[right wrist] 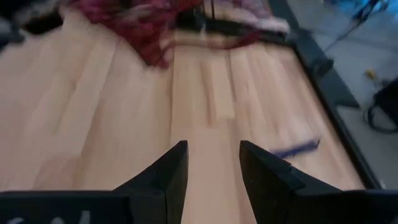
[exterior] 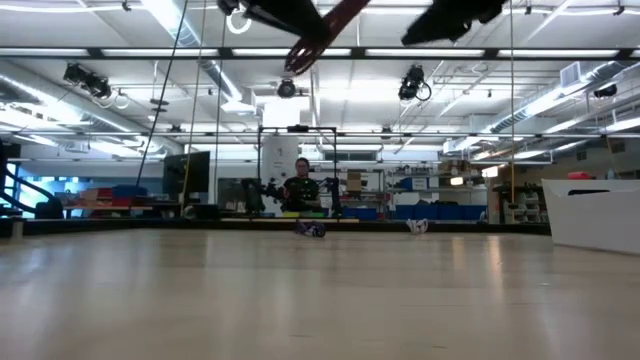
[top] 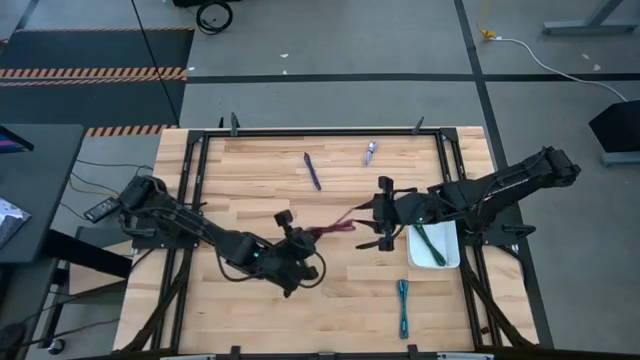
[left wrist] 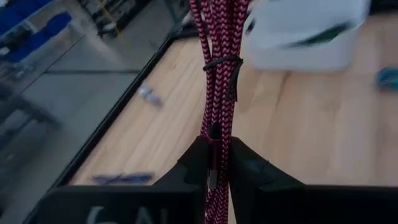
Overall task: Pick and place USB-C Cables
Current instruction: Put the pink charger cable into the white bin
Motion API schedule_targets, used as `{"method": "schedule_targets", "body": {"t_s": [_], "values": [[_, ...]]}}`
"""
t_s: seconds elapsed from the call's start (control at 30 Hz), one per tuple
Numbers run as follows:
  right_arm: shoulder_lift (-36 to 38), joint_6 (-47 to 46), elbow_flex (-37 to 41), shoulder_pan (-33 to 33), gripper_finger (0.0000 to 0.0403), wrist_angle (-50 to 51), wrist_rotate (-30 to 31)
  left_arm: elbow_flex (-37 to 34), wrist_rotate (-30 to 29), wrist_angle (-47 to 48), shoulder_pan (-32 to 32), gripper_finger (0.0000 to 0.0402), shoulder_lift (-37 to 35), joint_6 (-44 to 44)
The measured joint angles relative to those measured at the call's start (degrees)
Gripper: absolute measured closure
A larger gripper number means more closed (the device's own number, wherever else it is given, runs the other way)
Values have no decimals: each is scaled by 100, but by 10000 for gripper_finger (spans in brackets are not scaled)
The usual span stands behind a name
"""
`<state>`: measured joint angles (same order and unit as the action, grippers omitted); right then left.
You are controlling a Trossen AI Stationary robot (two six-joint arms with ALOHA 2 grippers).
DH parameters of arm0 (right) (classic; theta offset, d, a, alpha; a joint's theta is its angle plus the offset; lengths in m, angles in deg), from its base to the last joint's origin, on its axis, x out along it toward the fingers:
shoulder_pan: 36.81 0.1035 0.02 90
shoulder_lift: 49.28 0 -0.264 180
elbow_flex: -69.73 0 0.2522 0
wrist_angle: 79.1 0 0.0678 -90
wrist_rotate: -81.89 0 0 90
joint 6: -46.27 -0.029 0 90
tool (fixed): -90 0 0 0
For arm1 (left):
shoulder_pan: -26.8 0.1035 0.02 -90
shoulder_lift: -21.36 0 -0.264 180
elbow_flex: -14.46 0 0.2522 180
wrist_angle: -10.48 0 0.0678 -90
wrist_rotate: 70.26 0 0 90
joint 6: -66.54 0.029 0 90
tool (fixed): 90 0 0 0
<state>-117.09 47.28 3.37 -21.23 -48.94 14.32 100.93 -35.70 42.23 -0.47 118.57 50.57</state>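
Note:
My left gripper (top: 312,235) is over the table's middle, shut on the maroon red cable bundle (top: 338,227), which is lifted high (exterior: 336,22). My right gripper (top: 368,213) is open and faces the bundle's free end from the right, a short gap away (right wrist: 211,168). The green cable (top: 430,244) lies in the white tray (top: 452,262). The teal cable (top: 402,305) lies flat near the near edge. The dark purple cable (top: 312,170) and the silvery lilac cable (top: 371,152) lie flat toward the far edge. My left gripper pinches the maroon bundle near one end (left wrist: 214,152) between its two fingers (left wrist: 249,165), which lie along the cords. The bundle is lifted clear of the table and reaches out past the fingertips toward the right arm, tied by a dark band (left wrist: 222,62).
A dark metal frame (top: 190,180) runs round the wooden table top. The tray sits at the right edge under the right arm. Bare wood lies along the near left part of the table (top: 220,310). A person (exterior: 300,185) stands far back in the room.

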Motion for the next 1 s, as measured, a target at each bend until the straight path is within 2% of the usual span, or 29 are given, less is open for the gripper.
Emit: {"method": "schedule_targets", "body": {"t_s": [0.2,0.57,0.67,0.8,1.0], "values": [[-1,441,-2,0,249,-811,-1013,-41,13,-343,-127,363,-48,231],[-79,531,-4,-144,246,-1489,-1358,-42,-3,-823,-110,363,-48,396],[-109,610,-2,-218,243,-1620,-1628,-42,56,-970,-82,363,-48,513],[-205,611,-2,-260,218,-1861,-1951,-42,138,-998,-30,361,-48,527],[-481,606,-2,-258,170,-2352,-1966,-42,433,-1070,94,338,-48,442]]}}
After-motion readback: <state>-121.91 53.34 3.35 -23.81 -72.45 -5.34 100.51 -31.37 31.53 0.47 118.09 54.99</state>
